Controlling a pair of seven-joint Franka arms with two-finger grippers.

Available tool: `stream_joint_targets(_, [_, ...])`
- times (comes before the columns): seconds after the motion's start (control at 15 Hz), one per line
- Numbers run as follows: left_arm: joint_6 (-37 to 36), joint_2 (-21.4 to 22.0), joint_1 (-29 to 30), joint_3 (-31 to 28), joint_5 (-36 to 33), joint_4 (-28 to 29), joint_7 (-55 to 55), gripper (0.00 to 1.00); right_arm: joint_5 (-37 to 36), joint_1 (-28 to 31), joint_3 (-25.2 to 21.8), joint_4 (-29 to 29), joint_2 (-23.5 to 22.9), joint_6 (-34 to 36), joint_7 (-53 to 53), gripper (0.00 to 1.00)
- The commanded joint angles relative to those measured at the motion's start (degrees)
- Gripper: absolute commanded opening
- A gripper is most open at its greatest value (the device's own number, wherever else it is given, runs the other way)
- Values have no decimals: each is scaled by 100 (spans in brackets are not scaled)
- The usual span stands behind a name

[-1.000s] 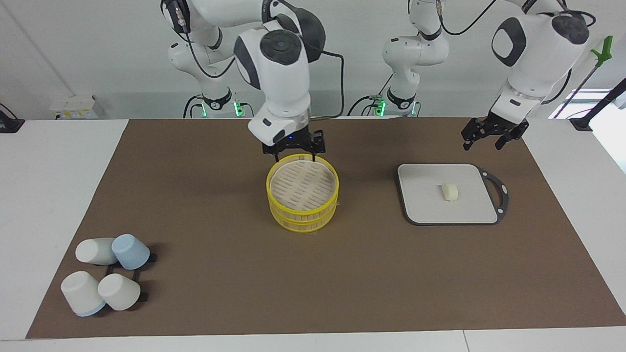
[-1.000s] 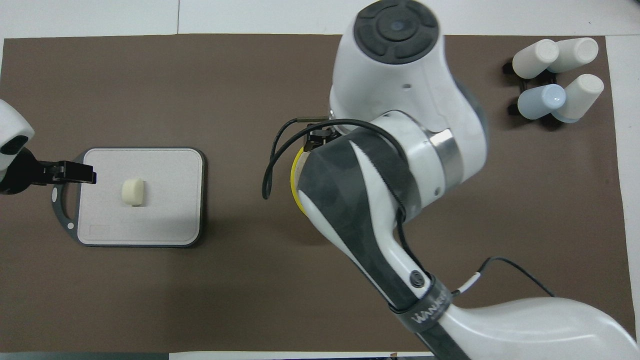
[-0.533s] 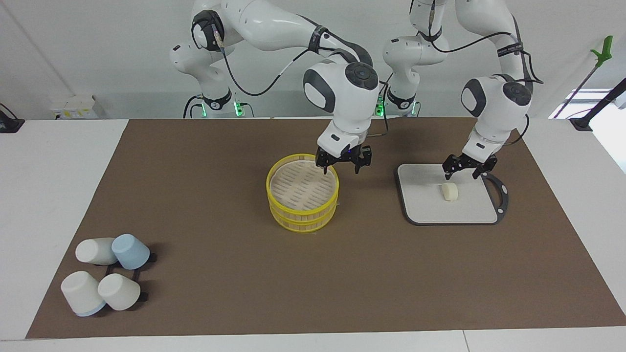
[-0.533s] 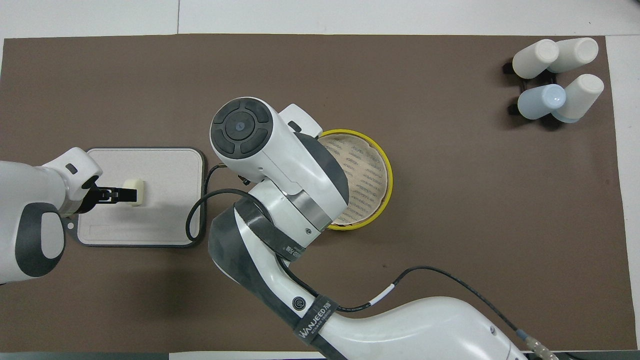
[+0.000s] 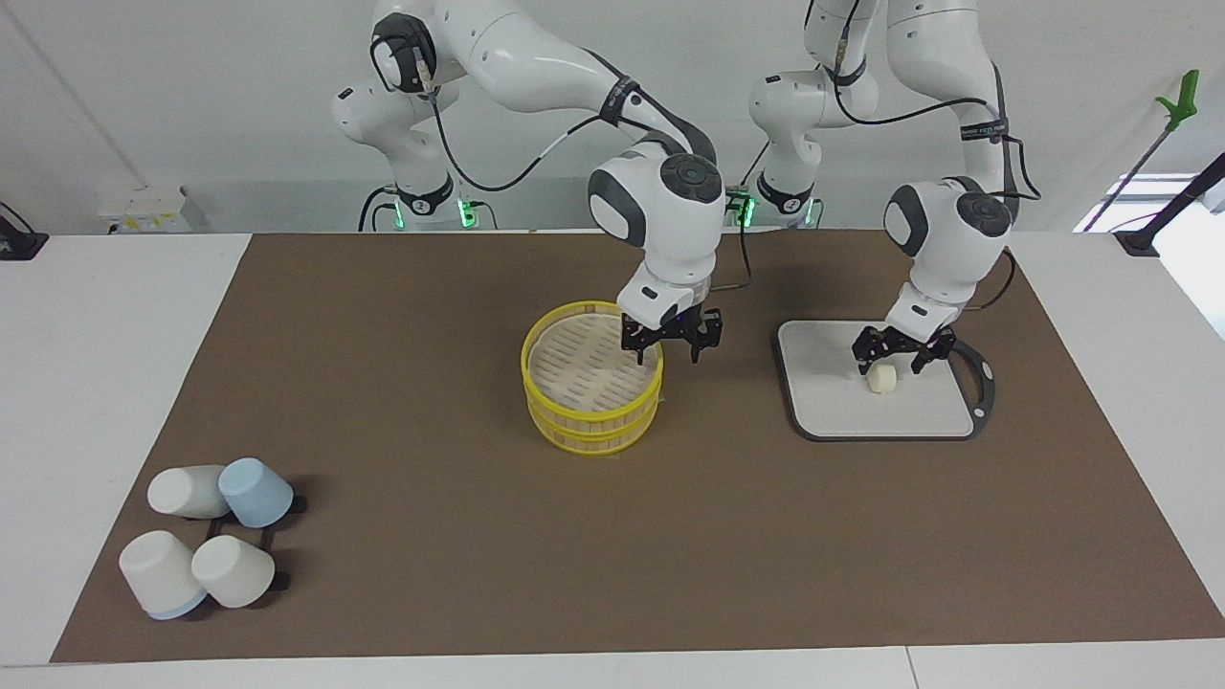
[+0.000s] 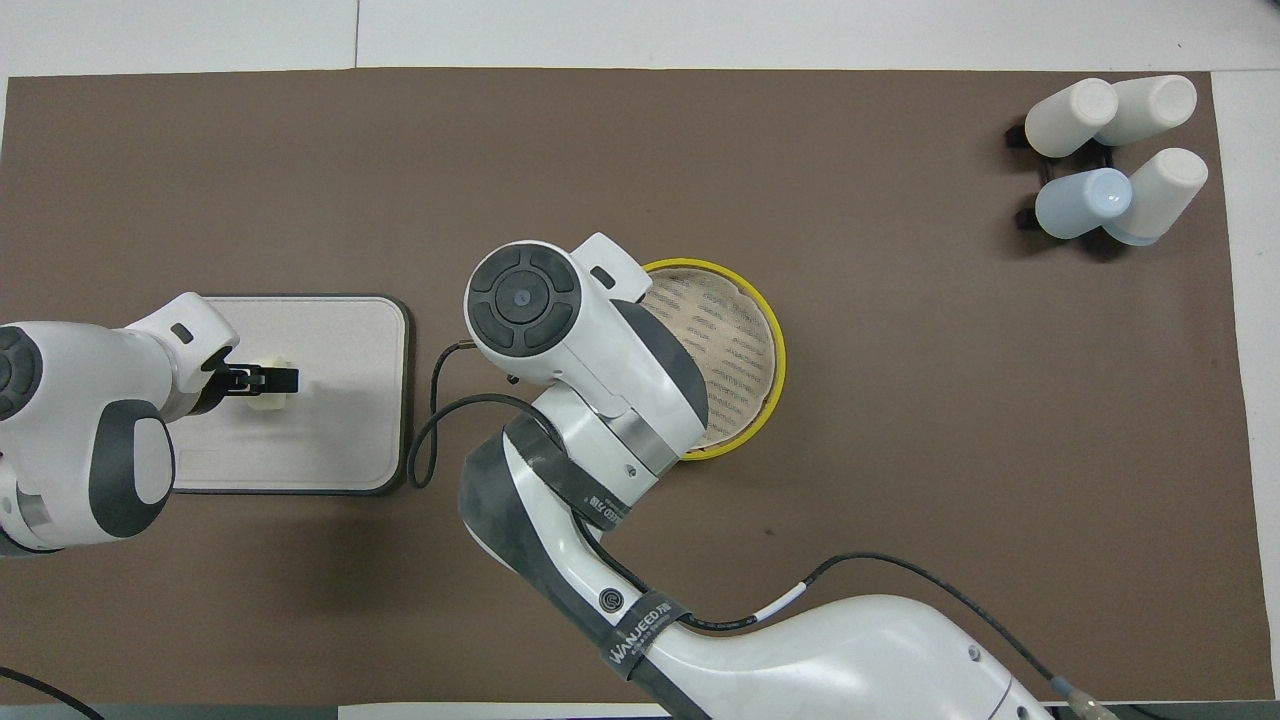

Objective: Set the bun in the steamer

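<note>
Bun (image 5: 880, 379) on board (image 5: 833, 402), between spread fingers of left pincer (image 5: 892, 360), contact unclear; right pincer (image 5: 670, 351) wide astride steamer (image 5: 591, 413) rim.

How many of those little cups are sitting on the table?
4, clustered at the right arm's end of the table, far from the robots: one blue cup, and three pale cups. None seems hidden.

Even, bright overhead light is washing both views; soft short shadows are sitting under the steamer (image 5: 592, 388) and cups (image 5: 212, 532). Focus is holding sharp, no glare.
</note>
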State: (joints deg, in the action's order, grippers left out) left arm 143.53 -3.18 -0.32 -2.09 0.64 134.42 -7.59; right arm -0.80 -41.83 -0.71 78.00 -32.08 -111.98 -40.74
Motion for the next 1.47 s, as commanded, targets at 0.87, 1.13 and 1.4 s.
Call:
stream_joint_targets(0.87, [-1902,-43,-196,-45,-3,-1371,448,24,79,226,-34,307,519,708,793,0])
stream_joint_targets(1.13, [-3171,-226,-1072,-37,-3,-2786,2352,24,403,1359,-16,-268,798,1968,1892,0])
stream_joint_targets(1.4, [-3437,-718,-2530,-37,41,-3730,4444,24,370,2511,-52,-102,1256,3058,3719,0])
